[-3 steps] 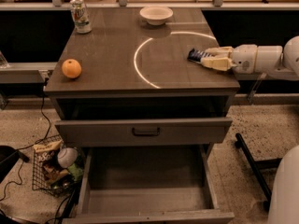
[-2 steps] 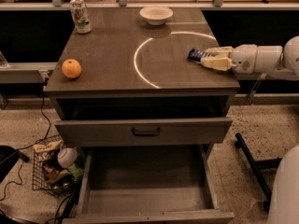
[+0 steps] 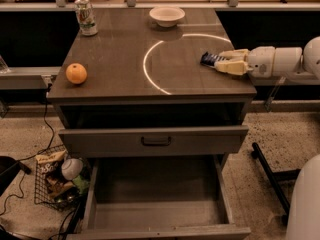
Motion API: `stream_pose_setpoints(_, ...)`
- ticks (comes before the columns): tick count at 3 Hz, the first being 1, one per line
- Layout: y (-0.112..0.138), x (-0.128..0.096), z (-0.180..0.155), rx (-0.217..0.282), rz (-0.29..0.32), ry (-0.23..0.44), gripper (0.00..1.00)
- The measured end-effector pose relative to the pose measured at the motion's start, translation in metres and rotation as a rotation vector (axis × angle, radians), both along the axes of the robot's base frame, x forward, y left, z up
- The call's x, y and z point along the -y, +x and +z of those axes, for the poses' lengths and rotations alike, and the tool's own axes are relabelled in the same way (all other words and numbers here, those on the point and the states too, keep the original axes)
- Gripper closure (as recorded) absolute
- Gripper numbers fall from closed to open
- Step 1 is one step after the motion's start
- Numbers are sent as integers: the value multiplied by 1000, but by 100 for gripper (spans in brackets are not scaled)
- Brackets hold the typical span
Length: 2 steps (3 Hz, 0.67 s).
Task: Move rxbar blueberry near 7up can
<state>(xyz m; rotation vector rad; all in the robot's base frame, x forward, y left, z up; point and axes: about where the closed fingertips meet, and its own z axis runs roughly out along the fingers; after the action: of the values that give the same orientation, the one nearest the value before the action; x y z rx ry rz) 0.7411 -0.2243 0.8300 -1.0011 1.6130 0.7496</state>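
The rxbar blueberry [image 3: 209, 59], a dark blue bar with pale markings, lies at the right side of the table top, its right end between my fingers. My gripper [image 3: 223, 61] reaches in from the right edge and its pale fingers [image 3: 231, 67] are shut on the bar, low over the surface. The 7up can [image 3: 86, 17], silvery with green markings, stands upright at the far left corner of the table, far from the bar and gripper.
A white bowl [image 3: 167, 15] sits at the far middle of the table [image 3: 115, 54]. An orange [image 3: 76, 73] lies near the front left edge. Below, one drawer [image 3: 155, 140] is slightly out and the bottom drawer [image 3: 157, 204] is fully open. A wire basket [image 3: 57, 179] stands on the floor at left.
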Motion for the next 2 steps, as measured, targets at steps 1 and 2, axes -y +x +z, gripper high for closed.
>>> stream_pose_setpoints(1,0,0,0,0,0,0,100)
stream_pose_setpoints(2,17,-12,49,27,-45,-112,100)
